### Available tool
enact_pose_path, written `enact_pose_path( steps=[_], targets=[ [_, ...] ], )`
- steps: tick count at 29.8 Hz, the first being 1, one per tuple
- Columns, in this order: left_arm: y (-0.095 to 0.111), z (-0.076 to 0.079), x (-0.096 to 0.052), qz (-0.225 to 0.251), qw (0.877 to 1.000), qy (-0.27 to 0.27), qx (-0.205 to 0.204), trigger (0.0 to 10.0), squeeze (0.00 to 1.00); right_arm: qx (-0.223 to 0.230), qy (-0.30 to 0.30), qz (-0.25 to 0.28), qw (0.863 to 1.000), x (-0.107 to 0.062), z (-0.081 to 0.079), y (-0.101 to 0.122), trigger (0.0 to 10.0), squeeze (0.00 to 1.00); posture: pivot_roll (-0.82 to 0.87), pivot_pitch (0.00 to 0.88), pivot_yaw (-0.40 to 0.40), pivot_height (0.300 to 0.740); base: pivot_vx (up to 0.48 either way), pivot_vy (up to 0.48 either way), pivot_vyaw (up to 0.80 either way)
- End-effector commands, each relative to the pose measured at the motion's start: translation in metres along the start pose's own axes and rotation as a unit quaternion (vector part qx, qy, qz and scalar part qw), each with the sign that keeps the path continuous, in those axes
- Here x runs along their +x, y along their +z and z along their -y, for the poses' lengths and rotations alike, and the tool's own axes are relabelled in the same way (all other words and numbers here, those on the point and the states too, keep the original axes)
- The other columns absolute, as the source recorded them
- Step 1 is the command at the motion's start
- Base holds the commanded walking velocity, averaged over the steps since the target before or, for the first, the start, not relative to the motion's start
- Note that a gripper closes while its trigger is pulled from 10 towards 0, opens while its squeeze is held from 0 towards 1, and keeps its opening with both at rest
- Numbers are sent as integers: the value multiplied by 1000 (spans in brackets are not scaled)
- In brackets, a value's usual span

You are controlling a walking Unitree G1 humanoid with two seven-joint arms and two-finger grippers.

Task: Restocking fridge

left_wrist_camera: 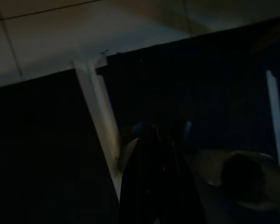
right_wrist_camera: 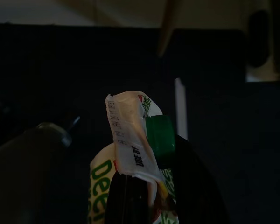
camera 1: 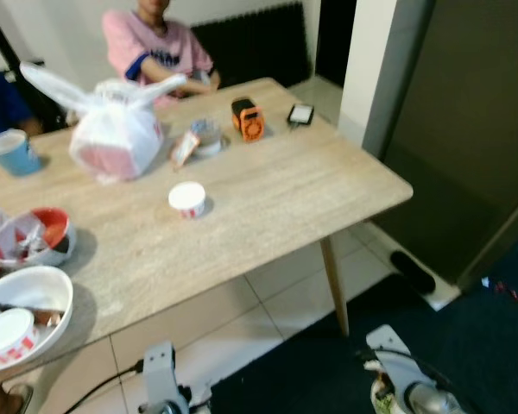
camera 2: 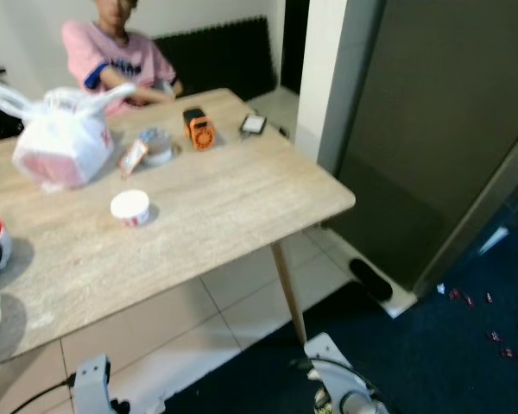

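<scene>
The right gripper [right_wrist_camera: 144, 196] hangs low at the robot's side, over the dark blue floor mat [camera 1: 328, 371]. Its jaws are closed on a carton [right_wrist_camera: 130, 154] with a folded white top, a green cap and green lettering. From the head camera, the same carton shows as a small white-and-green shape at the wrist of the right arm [camera 1: 414, 388].

The left gripper [left_wrist_camera: 154, 186] hangs idle over the edge where the mat meets the pale floor tiles [camera 1: 207, 328]. The left wrist view is too dark to tell whether its jaws are open or closed.

Ahead and to the left stands the wooden desk [camera 1: 268, 198]. At its near corner is a white bowl [camera 1: 43, 289] holding a small tub. Beyond it lie a red bowl [camera 1: 47, 228] wrapped in plastic, a small white cup [camera 1: 187, 198] near the middle, a knotted white plastic bag [camera 1: 112, 134] and a blue cup [camera 1: 13, 153]. Further back are an orange device [camera 1: 248, 118] and a phone [camera 1: 300, 114]. A person in a pink shirt [camera 1: 151, 47] sits at the far side.

To the right stands a tall dark panel [camera 1: 466, 129], probably the fridge, with its door shut.

Assessment: one item is in hand. The fridge is not yet open and nothing is stocked. Remaining steps: approach, open the door, and place the carton inside.
</scene>
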State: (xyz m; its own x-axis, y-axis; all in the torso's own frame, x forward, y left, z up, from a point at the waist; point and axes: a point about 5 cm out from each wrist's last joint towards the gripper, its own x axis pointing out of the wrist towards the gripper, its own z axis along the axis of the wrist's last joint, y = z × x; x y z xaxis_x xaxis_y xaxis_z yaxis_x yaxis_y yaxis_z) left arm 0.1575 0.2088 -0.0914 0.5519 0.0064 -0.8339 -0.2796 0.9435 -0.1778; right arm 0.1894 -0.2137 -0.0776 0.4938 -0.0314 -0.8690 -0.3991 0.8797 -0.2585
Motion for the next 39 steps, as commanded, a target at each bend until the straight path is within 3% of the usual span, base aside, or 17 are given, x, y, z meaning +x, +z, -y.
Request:
enact_pose_path(
  steps=[1,15,21,31,39],
  targets=[
    [-2,-1,0,-6,1000,2,-10,10000,0,0,5,4,1000,0,-2,0,10000,0,-20,0,11,740,0,-394,0],
    [-4,-1,-1,-7,1000,2,-13,10000,0,3,7,5,1000,0,-1,1,10000,0,-19,0,14,740,0,-397,0],
    [-5,-3,-1,-9,1000,3,-13,10000,0,-7,-19,5,1000,-1,8,1,10000,0,-20,0,15,740,0,-399,665],
    [-7,-3,-2,-11,1000,3,-12,10000,0,-5,-17,4,1000,-1,8,0,10000,0,-22,0,18,740,0,-400,784],
    [-5,-1,-1,-11,1000,1,-9,10000,0,-1,-28,4,1000,-1,10,0,10000,0,-23,0,14,740,0,-398,57]
  ],
)
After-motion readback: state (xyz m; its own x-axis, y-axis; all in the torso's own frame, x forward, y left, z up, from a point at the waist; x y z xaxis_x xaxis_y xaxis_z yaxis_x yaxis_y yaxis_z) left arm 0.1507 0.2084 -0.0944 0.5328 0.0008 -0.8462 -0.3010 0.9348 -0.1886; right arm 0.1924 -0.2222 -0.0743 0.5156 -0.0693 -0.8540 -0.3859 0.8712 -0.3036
